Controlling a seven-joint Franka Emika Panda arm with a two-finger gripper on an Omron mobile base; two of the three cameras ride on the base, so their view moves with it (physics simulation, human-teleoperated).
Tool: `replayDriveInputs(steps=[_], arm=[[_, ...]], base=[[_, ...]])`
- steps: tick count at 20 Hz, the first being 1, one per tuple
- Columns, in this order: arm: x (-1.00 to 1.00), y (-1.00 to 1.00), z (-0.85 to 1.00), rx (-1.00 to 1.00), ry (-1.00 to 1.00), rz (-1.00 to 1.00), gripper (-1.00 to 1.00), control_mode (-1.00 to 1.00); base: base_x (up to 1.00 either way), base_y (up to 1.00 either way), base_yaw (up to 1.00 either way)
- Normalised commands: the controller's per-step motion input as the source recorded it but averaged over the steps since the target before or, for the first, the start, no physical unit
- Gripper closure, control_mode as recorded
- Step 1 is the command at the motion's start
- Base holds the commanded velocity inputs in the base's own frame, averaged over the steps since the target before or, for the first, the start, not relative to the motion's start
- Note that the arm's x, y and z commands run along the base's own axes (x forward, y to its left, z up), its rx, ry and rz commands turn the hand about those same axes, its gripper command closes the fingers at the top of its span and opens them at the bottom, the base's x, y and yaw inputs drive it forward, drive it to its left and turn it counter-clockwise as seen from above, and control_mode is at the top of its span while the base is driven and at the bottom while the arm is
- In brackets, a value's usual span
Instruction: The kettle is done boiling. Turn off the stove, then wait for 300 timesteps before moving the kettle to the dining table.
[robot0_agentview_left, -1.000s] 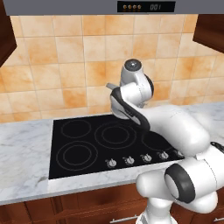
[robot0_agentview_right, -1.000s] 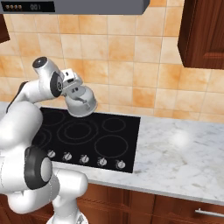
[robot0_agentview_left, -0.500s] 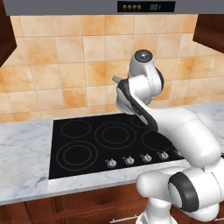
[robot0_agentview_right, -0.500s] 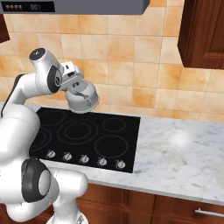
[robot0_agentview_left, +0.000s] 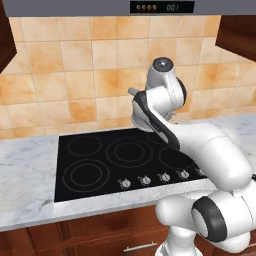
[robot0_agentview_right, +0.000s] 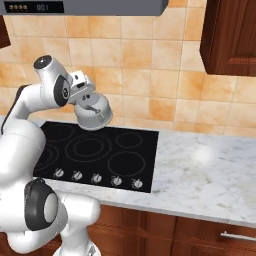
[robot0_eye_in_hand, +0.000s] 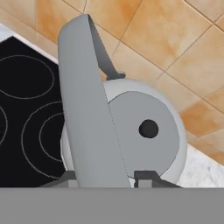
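Note:
The silver-grey kettle (robot0_agentview_right: 95, 113) hangs tilted in the air over the back of the stove (robot0_agentview_right: 107, 159), close to the tiled wall. My gripper (robot0_agentview_right: 83, 94) is shut on its curved top handle (robot0_eye_in_hand: 83, 109). In the hand view the gripper (robot0_eye_in_hand: 109, 177) straddles that handle, with the kettle's round lid (robot0_eye_in_hand: 146, 131) below it and the black stove (robot0_eye_in_hand: 26, 109) to the left. From the left base view the kettle (robot0_agentview_left: 136, 114) is mostly hidden behind my forearm. A row of small silver knobs (robot0_agentview_left: 145, 180) lines the front edge of the stove (robot0_agentview_left: 95, 155). The dining table is out of view.
The marble counter (robot0_agentview_right: 205, 165) runs on both sides of the cooktop. Just behind the kettle is the orange tile wall (robot0_agentview_right: 150, 75). A range hood (robot0_agentview_left: 160, 7) hangs overhead, a dark wood cabinet (robot0_agentview_right: 230, 35) at the upper right, and wood drawers (robot0_agentview_right: 200, 235) below.
My hand has risen a little with the kettle, carrying it higher above the back burners and tilting it more. In the last half second it has barely moved.

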Motion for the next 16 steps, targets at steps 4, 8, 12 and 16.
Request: replayDriveInputs(steps=[4,8,12,16], arm=[[0.0,0.0,0.0,0.0,0.0,0.0,1.0,1.0],[0.0,0.0,0.0,0.0,0.0,0.0,1.0,1.0],[0.0,0.0,0.0,0.0,0.0,0.0,1.0,1.0],[0.0,0.0,0.0,0.0,0.0,0.0,1.0,1.0]], base=[[-0.44,-0.08,-0.3],[-0.38,-0.01,-0.38],[-0.39,-0.03,-0.49],[-0.31,-0.24,-0.53]])
